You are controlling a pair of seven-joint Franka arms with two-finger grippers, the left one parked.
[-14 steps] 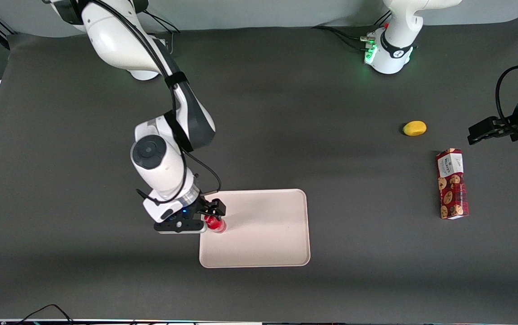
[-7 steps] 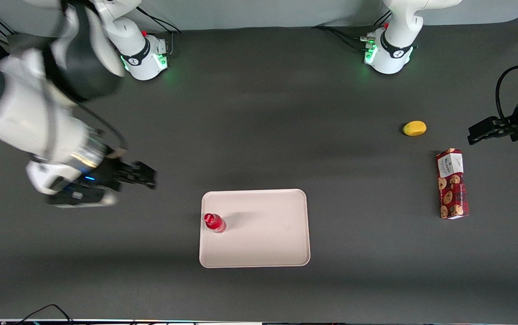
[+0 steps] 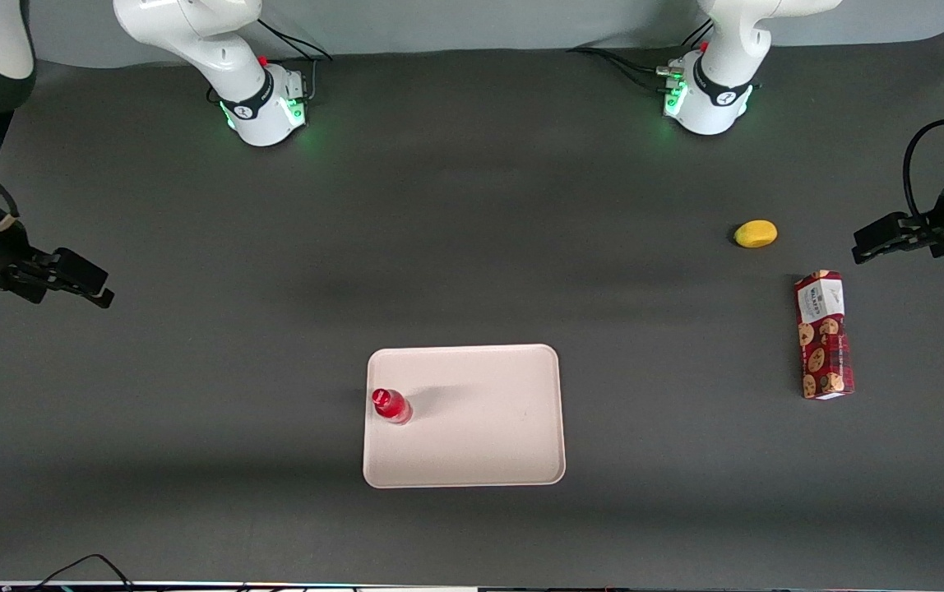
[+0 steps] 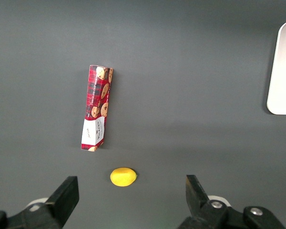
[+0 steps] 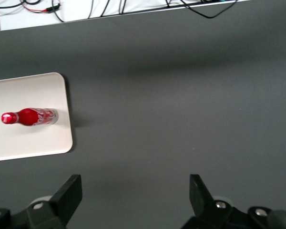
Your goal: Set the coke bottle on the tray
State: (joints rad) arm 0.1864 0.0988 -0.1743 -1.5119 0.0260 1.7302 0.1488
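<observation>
The coke bottle (image 3: pixel 392 406) (image 5: pixel 29 117), small and all red with a red cap, stands upright on the pale pinkish-white tray (image 3: pixel 480 427) (image 5: pixel 24 143), close to the tray edge that faces the working arm's end. My gripper (image 3: pixel 81 284) (image 5: pixel 136 186) is open, high above the dark mat toward the working arm's end of the table, well apart from bottle and tray. Nothing lies between its fingers. The tray's edge (image 4: pixel 281 71) also shows in the left wrist view.
A red cookie box (image 3: pixel 824 335) (image 4: pixel 96 108) lies flat toward the parked arm's end, with a yellow lemon (image 3: pixel 756 233) (image 4: pixel 123 176) a little farther from the front camera. Both arm bases (image 3: pixel 262 107) stand at the table's back edge.
The gripper let go of the coke bottle, which stays upright on the tray, and the arm swung quickly away toward its own end of the table.
</observation>
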